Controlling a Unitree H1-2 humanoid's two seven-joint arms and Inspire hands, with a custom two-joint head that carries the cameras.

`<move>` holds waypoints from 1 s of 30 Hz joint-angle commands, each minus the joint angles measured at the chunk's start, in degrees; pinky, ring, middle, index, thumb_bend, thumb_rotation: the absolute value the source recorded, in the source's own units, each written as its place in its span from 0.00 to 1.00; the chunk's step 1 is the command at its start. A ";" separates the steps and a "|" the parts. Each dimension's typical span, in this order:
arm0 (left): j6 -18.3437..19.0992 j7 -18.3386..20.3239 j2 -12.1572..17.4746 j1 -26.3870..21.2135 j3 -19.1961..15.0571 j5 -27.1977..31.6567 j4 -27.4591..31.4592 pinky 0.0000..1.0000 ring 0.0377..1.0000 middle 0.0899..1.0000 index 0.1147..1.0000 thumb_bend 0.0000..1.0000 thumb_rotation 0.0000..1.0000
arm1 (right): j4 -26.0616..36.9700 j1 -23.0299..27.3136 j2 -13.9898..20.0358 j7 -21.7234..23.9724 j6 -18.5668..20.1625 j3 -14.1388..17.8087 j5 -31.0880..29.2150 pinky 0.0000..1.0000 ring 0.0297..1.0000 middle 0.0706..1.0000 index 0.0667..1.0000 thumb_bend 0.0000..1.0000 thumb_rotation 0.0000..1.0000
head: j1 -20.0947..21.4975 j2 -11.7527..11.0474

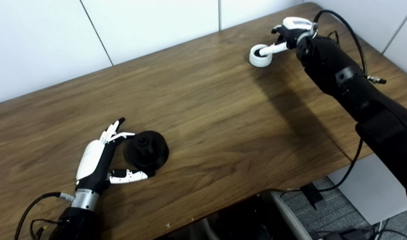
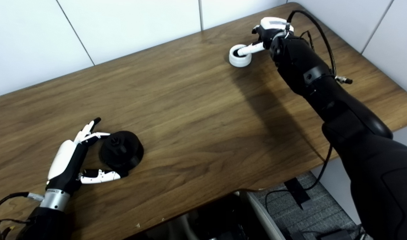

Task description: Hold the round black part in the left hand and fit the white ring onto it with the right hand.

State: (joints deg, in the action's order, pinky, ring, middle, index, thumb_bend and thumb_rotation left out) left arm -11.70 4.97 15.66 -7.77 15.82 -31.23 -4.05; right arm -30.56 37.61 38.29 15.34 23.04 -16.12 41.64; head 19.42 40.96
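The round black part (image 1: 147,149) sits on the wooden desk (image 1: 206,110) near its front edge, between the spread fingers and thumb of the left hand (image 1: 101,156), which is not closed on it. Far across, the right hand (image 1: 290,31) pokes one finger into the white ring (image 1: 260,56) lying on the desk; the hand has no hold on it.
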 commanded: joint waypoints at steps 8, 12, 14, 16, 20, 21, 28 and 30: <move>0.07 0.07 -0.44 0.47 0.42 0.03 0.15 1.00 1.00 1.00 0.59 1.00 0.35 | 2.63 3.49 1.46 -3.08 -2.66 1.99 -1.64 0.47 0.68 0.68 0.86 0.75 0.69 | -0.23 0.22; 0.36 0.19 -0.50 0.38 0.43 -0.07 0.12 1.00 1.00 1.00 0.59 1.00 0.35 | 4.62 3.57 2.00 -2.63 -2.26 2.31 -1.83 0.49 0.70 0.70 0.87 0.74 0.73 | -0.30 0.32; 0.44 0.19 -0.53 0.35 0.46 -0.13 0.07 1.00 1.00 1.00 0.59 1.00 0.35 | 5.98 3.52 2.26 -2.41 -2.31 2.49 -1.90 0.51 0.69 0.70 0.87 0.74 0.76 | -0.31 0.35; 0.37 0.14 -0.53 0.33 0.51 -0.24 0.02 1.00 1.00 1.00 0.59 1.00 0.35 | 7.05 3.60 2.45 -1.95 -2.27 2.45 -1.81 0.52 0.70 0.71 0.87 0.75 0.78 | -0.40 0.42; 0.14 0.07 -0.51 0.27 0.62 -0.39 -0.11 1.00 1.00 1.00 0.60 1.00 0.37 | 8.47 3.88 2.66 -0.88 -2.11 2.08 -1.54 0.58 0.76 0.76 0.87 0.77 0.84 | -0.54 0.49; 0.09 0.05 -0.52 0.24 0.63 -0.41 -0.18 1.00 1.00 1.00 0.59 1.00 0.37 | 8.93 3.85 2.65 -0.51 -2.11 2.05 -1.62 0.59 0.76 0.76 0.87 0.78 0.84 | -0.60 0.51; 0.63 0.28 -0.52 0.12 0.62 -0.53 0.05 1.00 1.00 1.00 0.59 1.00 0.38 | 13.06 3.16 3.25 4.49 -2.09 0.68 -1.30 0.62 0.78 0.77 0.86 0.86 0.85 | -0.56 0.66; 0.46 0.21 -0.52 0.07 0.59 -0.43 0.02 1.00 1.00 1.00 0.59 1.00 0.38 | 14.42 3.19 3.74 7.53 -1.53 -0.53 -0.81 0.62 0.80 0.79 0.85 0.91 0.84 | -0.57 0.75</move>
State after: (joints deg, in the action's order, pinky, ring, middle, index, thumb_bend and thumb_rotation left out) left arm -11.35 5.02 15.35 -7.82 15.90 -31.38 -4.02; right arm -18.72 37.78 39.35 20.63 21.74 -16.14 39.88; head 18.81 41.66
